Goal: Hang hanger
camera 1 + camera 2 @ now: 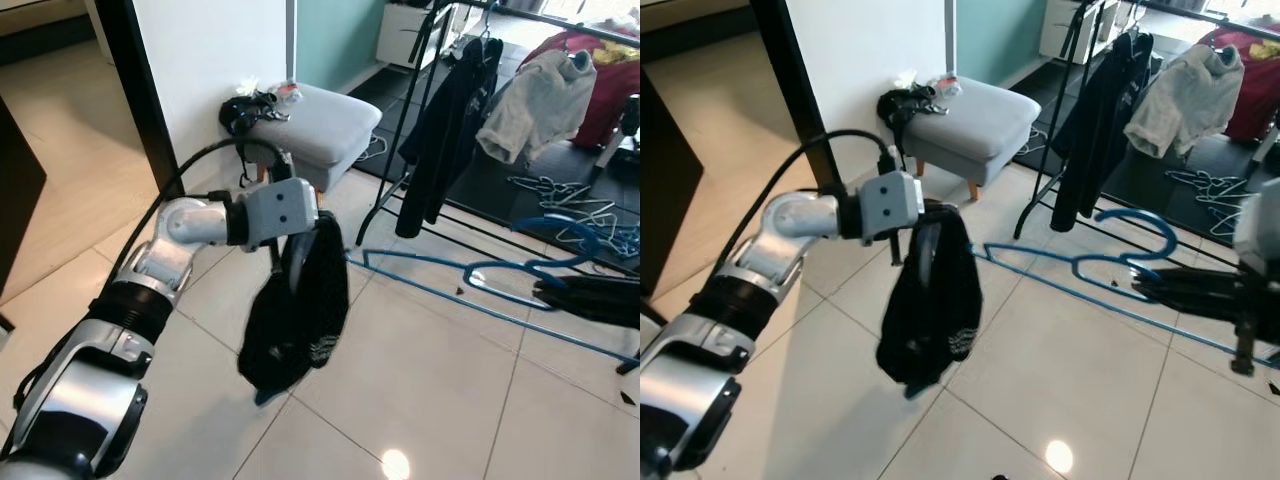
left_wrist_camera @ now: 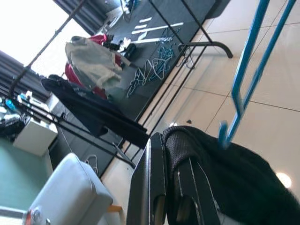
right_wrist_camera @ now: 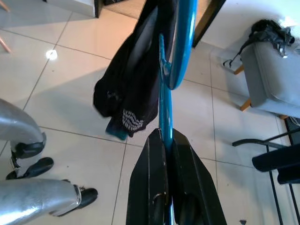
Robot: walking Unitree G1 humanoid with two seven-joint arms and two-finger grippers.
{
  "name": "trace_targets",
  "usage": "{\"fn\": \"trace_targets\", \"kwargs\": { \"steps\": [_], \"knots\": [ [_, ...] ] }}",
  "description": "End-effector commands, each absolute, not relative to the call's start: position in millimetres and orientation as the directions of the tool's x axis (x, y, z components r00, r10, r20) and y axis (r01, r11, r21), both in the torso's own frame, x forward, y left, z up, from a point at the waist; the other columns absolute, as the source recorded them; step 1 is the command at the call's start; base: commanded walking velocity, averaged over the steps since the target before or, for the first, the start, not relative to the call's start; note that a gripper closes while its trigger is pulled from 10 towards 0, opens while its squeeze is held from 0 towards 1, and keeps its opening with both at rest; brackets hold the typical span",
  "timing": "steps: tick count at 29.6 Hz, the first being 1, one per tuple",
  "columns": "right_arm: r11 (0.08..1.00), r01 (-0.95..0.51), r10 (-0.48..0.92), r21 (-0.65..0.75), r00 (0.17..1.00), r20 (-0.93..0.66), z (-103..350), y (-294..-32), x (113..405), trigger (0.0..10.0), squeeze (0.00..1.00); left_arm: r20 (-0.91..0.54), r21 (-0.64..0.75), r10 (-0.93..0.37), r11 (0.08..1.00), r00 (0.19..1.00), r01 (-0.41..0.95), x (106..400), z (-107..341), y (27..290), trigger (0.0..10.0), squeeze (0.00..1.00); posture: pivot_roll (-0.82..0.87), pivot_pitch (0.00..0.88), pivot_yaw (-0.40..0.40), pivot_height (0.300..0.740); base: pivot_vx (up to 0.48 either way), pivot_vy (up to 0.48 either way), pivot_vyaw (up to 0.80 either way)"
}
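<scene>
Where pale glossy floor tiles (image 1: 420, 400) stretch ahead, the left gripper (image 1: 296, 262) reaches forward at mid-height, its fingers clamped on a black garment (image 1: 295, 320) that hangs down. The right gripper (image 1: 1170, 288) pinches a blue hanger (image 1: 1110, 268) held level beside it. Beyond stand a grey footstool (image 1: 325, 125) and a black clothes rack (image 1: 430, 90) with clothes.

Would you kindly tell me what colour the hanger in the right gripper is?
The hanger is blue, clearest in the right eye view, held by the right gripper.
</scene>
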State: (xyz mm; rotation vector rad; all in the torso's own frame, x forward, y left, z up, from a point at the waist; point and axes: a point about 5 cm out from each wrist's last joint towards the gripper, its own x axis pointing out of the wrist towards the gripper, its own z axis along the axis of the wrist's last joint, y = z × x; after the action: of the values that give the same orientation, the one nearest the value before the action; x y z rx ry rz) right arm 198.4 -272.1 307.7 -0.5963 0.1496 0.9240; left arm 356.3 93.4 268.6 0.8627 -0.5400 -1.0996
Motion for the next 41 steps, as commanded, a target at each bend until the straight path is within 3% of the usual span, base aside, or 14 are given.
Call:
{"fn": "trace_targets", "kwargs": {
  "steps": [1,13,19,23,41],
  "knots": [
    [0.429,-0.798,0.706,-0.423,0.588,-0.395,305,-269,201,10.0,0.0,-0.034,0.836,-0.938,0.163,0.345,0.524,354,273,86,10.0,0.0,-0.05,0.136,0.017,0.74,0.0,0.0,0.0],
    [0.394,-0.835,0.743,-0.385,0.536,-0.401,302,-262,204,10.0,0.0,-0.027,0.845,-0.946,0.15,0.322,0.514,351,276,82,10.0,0.0,-0.05,0.138,0.015,0.74,0.0,0.0,0.0],
    [0.332,-0.888,0.793,-0.317,0.445,-0.415,296,-254,198,10.0,0.0,-0.037,0.853,-0.949,0.134,0.314,0.505,350,273,79,10.0,0.0,-0.05,0.139,0.012,0.74,0.0,0.0,0.0],
    [0.324,-0.894,0.798,-0.309,0.434,-0.418,295,-252,198,10.0,0.0,-0.039,0.855,-0.951,0.128,0.308,0.503,349,272,77,10.0,0.0,-0.06,0.138,0.009,0.74,0.0,0.0,0.0],
    [0.348,-0.863,0.753,-0.367,0.49,-0.439,296,-253,205,10.0,0.0,-0.005,0.88,-0.962,0.126,0.273,0.459,341,287,72,10.0,0.0,-0.06,0.135,0.003,0.74,0.0,0.0,0.0]
  ]
}}
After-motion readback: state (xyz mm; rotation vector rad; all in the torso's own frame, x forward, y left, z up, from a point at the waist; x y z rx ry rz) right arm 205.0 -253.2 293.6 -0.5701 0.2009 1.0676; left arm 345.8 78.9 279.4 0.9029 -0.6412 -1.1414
